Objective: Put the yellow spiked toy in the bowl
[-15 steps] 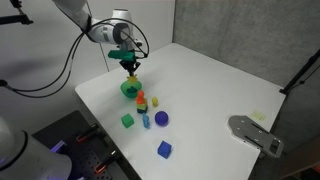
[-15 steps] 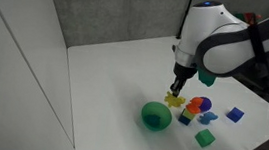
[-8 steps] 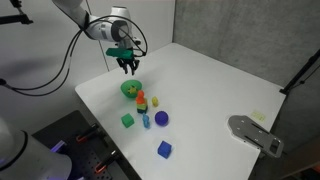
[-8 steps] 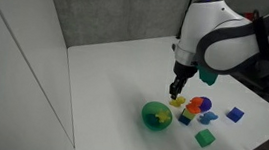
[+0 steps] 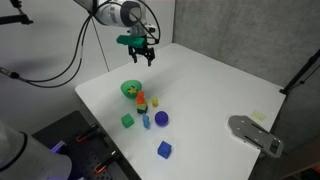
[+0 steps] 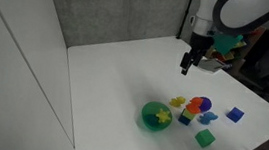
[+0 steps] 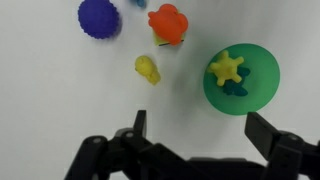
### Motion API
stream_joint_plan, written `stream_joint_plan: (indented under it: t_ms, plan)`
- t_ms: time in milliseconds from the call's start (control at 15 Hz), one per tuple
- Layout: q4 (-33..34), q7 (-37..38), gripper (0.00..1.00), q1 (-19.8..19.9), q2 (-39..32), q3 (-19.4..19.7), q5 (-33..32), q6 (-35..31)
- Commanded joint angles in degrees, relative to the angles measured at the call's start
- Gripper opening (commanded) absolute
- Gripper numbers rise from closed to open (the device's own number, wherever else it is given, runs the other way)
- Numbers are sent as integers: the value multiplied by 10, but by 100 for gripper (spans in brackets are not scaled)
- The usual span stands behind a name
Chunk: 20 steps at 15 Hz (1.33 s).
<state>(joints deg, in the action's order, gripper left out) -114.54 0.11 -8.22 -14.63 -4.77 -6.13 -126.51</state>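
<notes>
- The black Robotiq gripper [image 5: 140, 58] has lifted from just over the small round bright-green plastic bowl [image 5: 123, 88] to well above and away from it.
- The tiny yellow spiked toy [image 7: 227, 68], let go, now lies inside that bowl; the jaws stand spread and empty.

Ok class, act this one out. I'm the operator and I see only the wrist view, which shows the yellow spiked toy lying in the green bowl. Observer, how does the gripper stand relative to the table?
Observer: In both exterior views the gripper hangs high above the table, open and touching nothing.
Operator: Are there any blocks that my frame cuts off?
Observer: Two. A green cube and a blue cube both sit apart from the bowl.
Operator: Is anything else on the table?
Observer: A flat grey object lies at the table's edge, well away from the toys.
</notes>
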Motion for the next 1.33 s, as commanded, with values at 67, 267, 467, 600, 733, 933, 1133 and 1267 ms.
stream_joint_plan:
  t_ms: [67,267,467,600,733,933,1133,1267]
  plan:
    - [18,45,100,17,45,27,-33,60]
    - [3,59,100,33,89,40,-38,90]
    - [-15,46,100,54,137,48,-19,134]
    - [-32,38,100,70,170,55,-4,152]
    - [-57,32,100,85,204,65,21,161]
    - [-99,28,100,100,251,77,52,154]
    - [-124,29,100,109,280,85,66,152]
    - [-138,25,100,112,293,88,64,150]
